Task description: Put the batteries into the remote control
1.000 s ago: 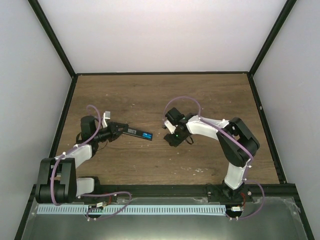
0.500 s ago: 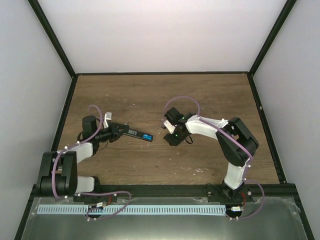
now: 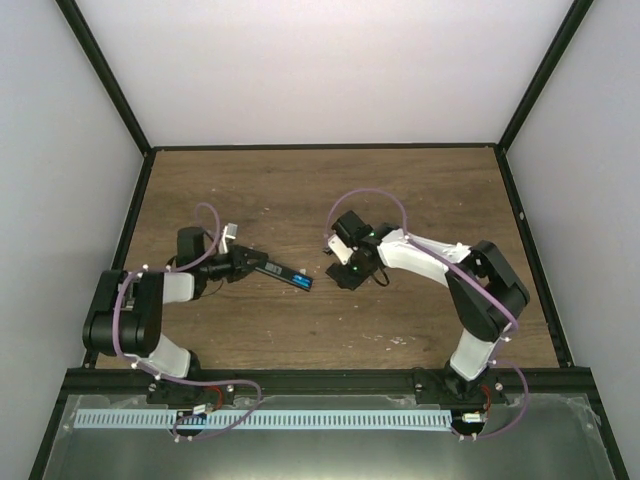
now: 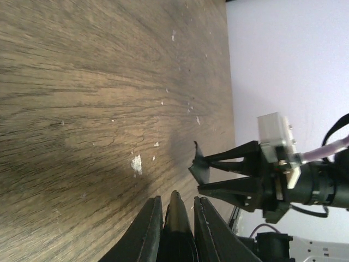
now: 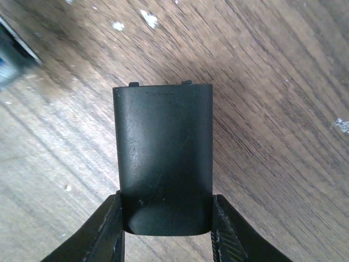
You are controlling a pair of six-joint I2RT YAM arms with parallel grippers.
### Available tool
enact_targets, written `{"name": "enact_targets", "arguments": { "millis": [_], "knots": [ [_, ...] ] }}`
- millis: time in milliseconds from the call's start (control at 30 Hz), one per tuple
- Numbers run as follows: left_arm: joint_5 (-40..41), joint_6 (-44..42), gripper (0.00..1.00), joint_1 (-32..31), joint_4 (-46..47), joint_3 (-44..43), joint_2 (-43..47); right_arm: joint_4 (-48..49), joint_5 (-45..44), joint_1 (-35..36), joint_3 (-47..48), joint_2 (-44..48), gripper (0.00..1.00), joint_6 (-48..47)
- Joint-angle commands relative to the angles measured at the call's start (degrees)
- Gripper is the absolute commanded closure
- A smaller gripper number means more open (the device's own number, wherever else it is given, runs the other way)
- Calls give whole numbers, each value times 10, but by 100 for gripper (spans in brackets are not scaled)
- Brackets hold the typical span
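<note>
The left gripper is squeezing tight on one end of the remote control, and the black bar is sticking out toward the middle of the table. At its free end the batteries are showing as a bit of bright blue — how many, I cannot tell. The right gripper is sitting just beside that end, not touching it. Its fingers are partly closed, pinching the short black cover by its two long sides. The cover's little tabs are pointing away from the fingers. The cover is hanging close over the wood — touching or not, I cannot tell.
</note>
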State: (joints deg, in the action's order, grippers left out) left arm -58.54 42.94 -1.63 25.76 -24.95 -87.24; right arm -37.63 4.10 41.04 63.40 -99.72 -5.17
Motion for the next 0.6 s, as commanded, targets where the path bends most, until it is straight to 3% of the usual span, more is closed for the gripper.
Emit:
{"name": "enact_targets", "arguments": {
  "millis": [0, 567],
  "knots": [
    [-17, -39, 100, -19, 15, -14, -18, -8, 28, 4, 11, 35, 78, -27],
    [-1, 5, 100, -41, 160, 17, -98, 66, 123, 39, -9, 49, 79, -75]
  ]
}}
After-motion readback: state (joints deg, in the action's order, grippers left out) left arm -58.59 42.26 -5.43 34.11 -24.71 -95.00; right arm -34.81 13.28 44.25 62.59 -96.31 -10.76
